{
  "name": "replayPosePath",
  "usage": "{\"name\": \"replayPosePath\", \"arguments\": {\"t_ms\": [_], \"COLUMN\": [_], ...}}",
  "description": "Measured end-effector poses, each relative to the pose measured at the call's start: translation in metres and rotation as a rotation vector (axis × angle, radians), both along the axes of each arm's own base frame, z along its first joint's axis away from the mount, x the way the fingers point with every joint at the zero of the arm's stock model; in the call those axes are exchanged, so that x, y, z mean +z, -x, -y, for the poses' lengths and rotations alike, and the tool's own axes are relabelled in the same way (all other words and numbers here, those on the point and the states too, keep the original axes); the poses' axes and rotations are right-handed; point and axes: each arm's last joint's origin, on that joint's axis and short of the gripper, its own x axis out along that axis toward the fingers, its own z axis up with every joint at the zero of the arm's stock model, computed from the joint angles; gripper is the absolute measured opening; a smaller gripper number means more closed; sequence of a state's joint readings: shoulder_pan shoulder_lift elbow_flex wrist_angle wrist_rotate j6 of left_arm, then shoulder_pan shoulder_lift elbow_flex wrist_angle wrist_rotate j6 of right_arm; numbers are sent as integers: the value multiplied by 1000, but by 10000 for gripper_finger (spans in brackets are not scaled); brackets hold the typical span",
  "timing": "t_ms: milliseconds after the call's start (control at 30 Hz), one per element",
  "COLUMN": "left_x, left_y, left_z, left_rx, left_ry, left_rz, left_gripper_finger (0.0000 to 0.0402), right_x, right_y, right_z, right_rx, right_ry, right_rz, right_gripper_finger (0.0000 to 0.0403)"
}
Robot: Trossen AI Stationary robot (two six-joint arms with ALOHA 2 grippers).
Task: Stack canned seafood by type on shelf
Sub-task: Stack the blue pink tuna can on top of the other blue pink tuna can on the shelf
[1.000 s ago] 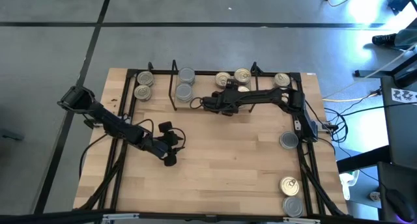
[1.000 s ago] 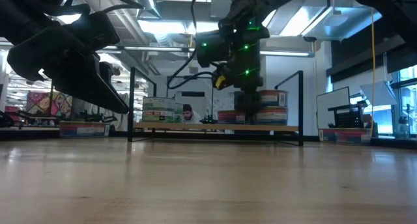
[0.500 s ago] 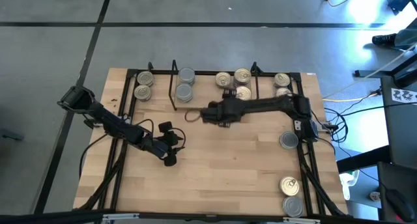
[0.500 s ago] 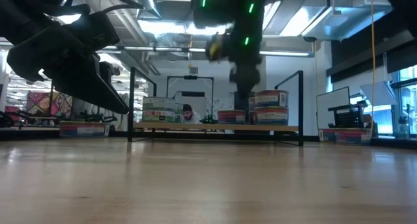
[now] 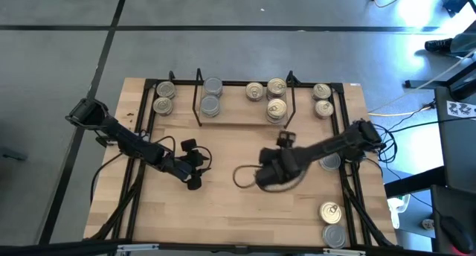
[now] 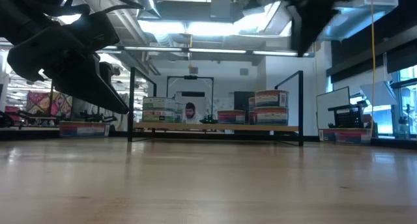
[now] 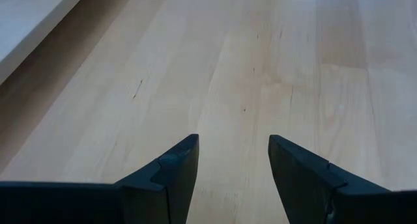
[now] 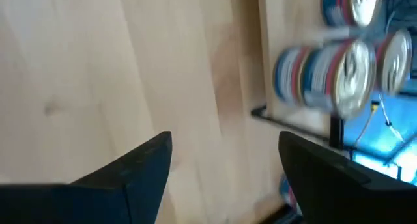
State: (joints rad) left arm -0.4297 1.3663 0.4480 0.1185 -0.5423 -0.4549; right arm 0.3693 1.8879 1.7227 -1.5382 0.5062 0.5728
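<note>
The shelf, a black wire rack with a light board, stands along the table's far edge. Canned seafood rests on it in groups: plain grey tins at the left, a gold-lidded stack and more tins at the right. My right gripper hangs open above mid-table, nothing between its fingers. My left gripper stands open and empty over bare wood at the left, fingers apart.
Five loose tins lie on the table by its right edge: two toward the back, one partly under my right arm, and two near the front corner. In the low view the shelf stands far back, with open wood before it.
My right gripper has drawn back from the shelf's middle section toward the table's near edge and a little to the right, rising and tipping further down, fingers still apart and empty. The gold-lidded stack it was at stays on the shelf.
</note>
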Motion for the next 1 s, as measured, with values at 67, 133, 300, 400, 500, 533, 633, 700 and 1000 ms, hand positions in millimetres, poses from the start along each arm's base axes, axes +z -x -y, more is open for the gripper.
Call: {"name": "replayPosePath", "arguments": {"t_ms": [67, 133, 300, 400, 500, 533, 633, 700, 1000], "left_x": [0, 0, 0, 0, 0, 0, 0, 1, 3], "left_y": [0, 0, 0, 0, 0, 0, 0, -1, -4], "left_z": [0, 0, 0, 0, 0, 0, 0, 0, 0], "left_rx": [1, 1, 2, 6, 7, 7, 5, 1, 2], "left_ry": [0, 2, 3, 9, 10, 10, 7, 1, 14], "left_rz": [1, 1, 2, 6, 7, 7, 6, 8, 44], "left_gripper_finger": [184, 184, 184, 184, 184, 184, 184, 184, 184], "right_x": [-1, -3, -15, -21, -27, -29, -34, -41, -75], "right_y": [15, 32, 70, 92, 111, 117, 135, 146, 174], "right_z": [-8, -15, -35, -54, -74, -80, -98, -108, -134], "right_rx": [-34, -72, -188, -270, -362, -401, -481, -493, -506], "right_ry": [0, -28, -210, -354, -447, -464, -503, -519, -598], "right_rz": [-4, 2, -12, -27, -75, -104, -162, -174, -143], "right_gripper_finger": [282, 282, 282, 282, 282, 282, 282, 282, 282]}}
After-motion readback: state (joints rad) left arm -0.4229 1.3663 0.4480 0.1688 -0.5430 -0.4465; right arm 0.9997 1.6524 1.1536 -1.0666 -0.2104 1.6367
